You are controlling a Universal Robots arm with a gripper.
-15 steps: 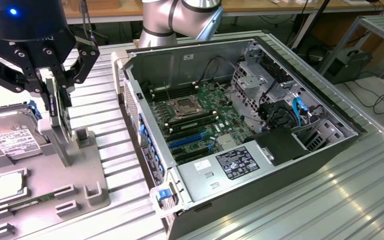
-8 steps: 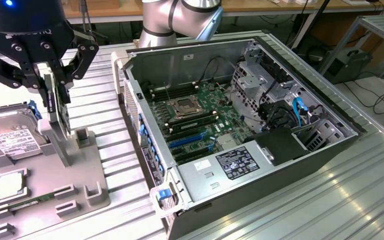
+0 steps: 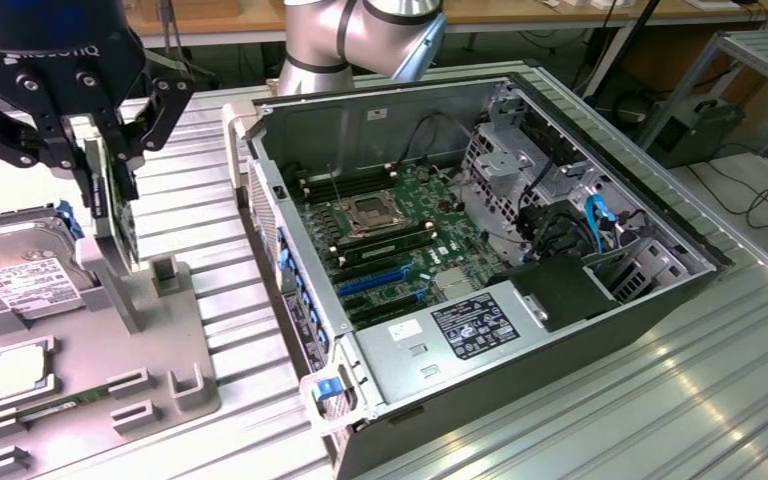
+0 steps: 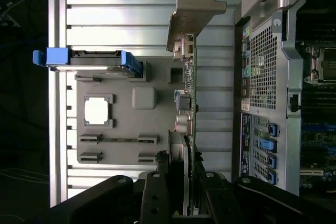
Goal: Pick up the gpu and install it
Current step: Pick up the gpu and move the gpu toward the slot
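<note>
"Surface under all this?"
"Ribbed aluminium table point(image 3: 704, 400), long slats, glare across the exterior view's lower right. On it, a gray fixture tray point(image 3: 104, 350) at lower left and an open computer case point(image 3: 518, 400) across the middle."
"Room beyond?"
"Wooden bench point(image 3: 224, 15) along the top edge with cables behind it. A metal rack point(image 3: 758, 50) at upper right, a dark box point(image 3: 691, 125) on the floor beside it, more cables trailing on the floor at the right edge."
"Gripper point(image 3: 97, 155)?"
"Upper left of the exterior view, pointing down over the tray, fingers point(image 4: 157, 195) clenched on the gpu point(image 3: 107, 205)."
"And the gpu itself?"
"Upright, on edge between the fingers, pale bracket point(image 4: 194, 3) at the far end in the wrist view. Lower edge close to a gray post of the tray; touching or clear of it, cannot tell. Well apart from the motherboard point(image 3: 411, 220) inside the case."
"Anything else on the tray?"
"Hard drive point(image 3: 17, 280) with a white label just beside the gpu, toward the exterior view's left — blue rails on its sides. Below that in the frame, a square chip point(image 3: 17, 365) in its recess."
</note>
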